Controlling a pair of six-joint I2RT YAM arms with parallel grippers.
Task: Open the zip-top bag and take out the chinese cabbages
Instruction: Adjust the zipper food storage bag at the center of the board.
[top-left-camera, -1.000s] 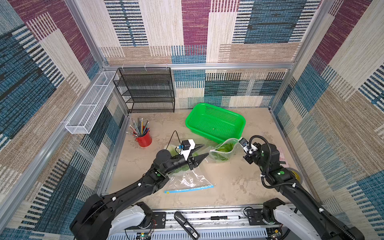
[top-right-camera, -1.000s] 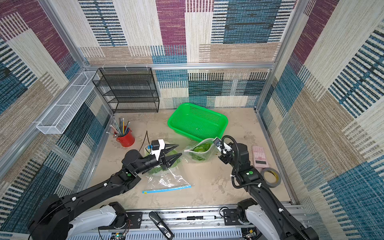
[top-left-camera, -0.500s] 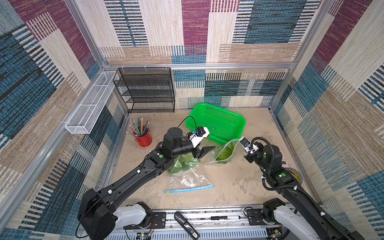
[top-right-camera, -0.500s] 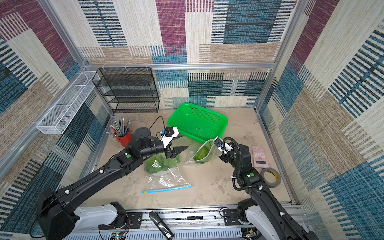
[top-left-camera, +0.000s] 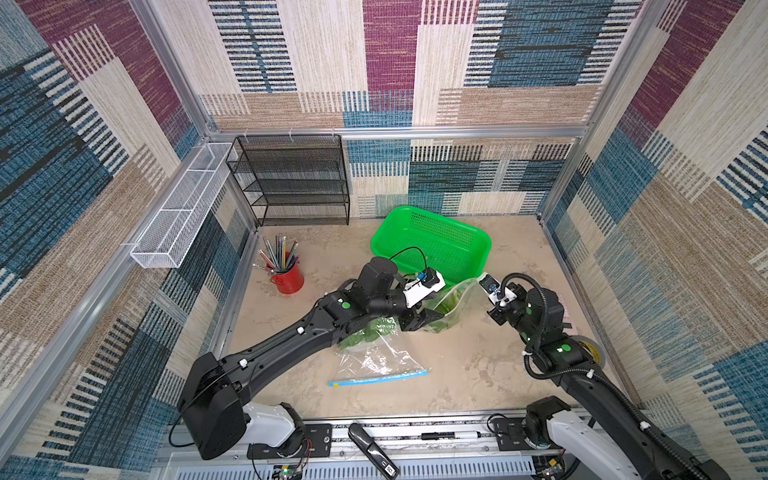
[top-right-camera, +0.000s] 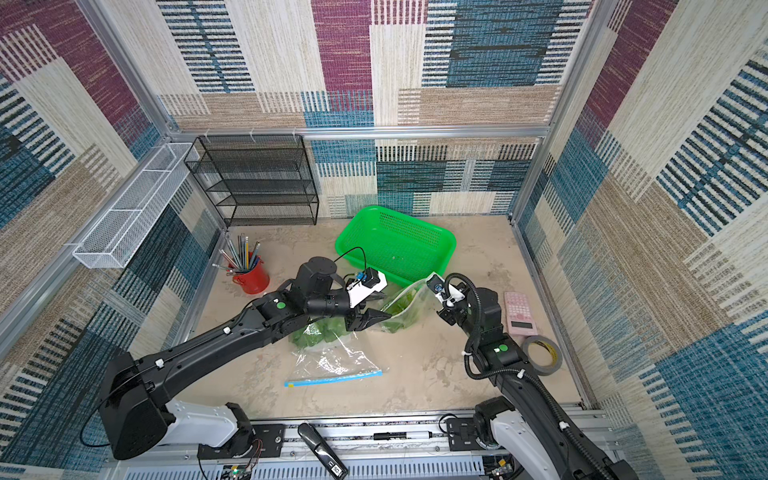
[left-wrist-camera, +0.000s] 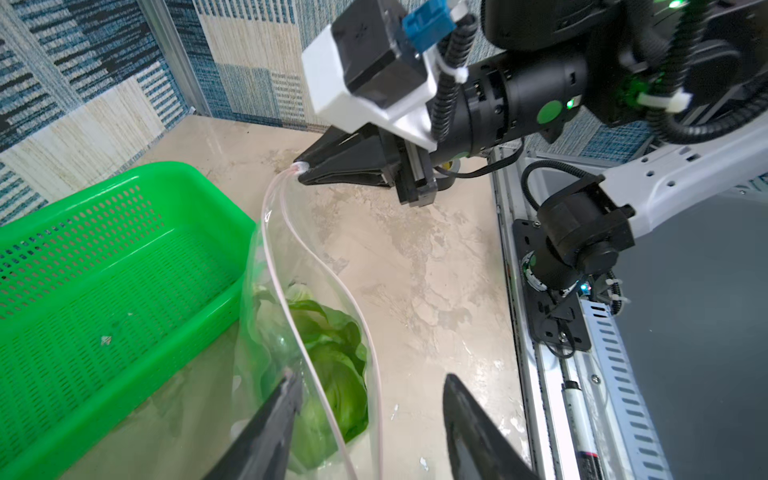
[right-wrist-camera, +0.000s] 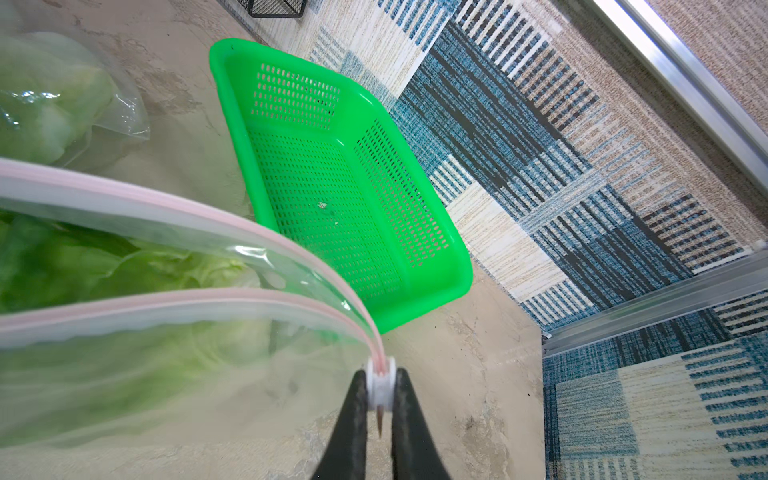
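Down in the bottom of a clear zip-top bag (right-wrist-camera: 174, 365), chinese cabbages (left-wrist-camera: 336, 374), green leaves pressed against the film. Mouth of the bag parted, pink-edged, slanting up from the tabletop (top-left-camera: 457, 374) just beside the green perforated basket (top-left-camera: 440, 232). Pinched at its white slider (right-wrist-camera: 376, 390) by the right gripper (right-wrist-camera: 381, 374), clamped tight on it. At the mouth, the left gripper (left-wrist-camera: 370, 378), spread fairly wide and gripping nothing; one finger (left-wrist-camera: 282, 407) against the film, inside or outside impossible to tell, the other clear of the bag. Under the left arm, flat on the tabletop, a second clear bag (top-left-camera: 376, 359) with a blue zip strip, more cabbage leaves (top-left-camera: 361, 334) at its far end.
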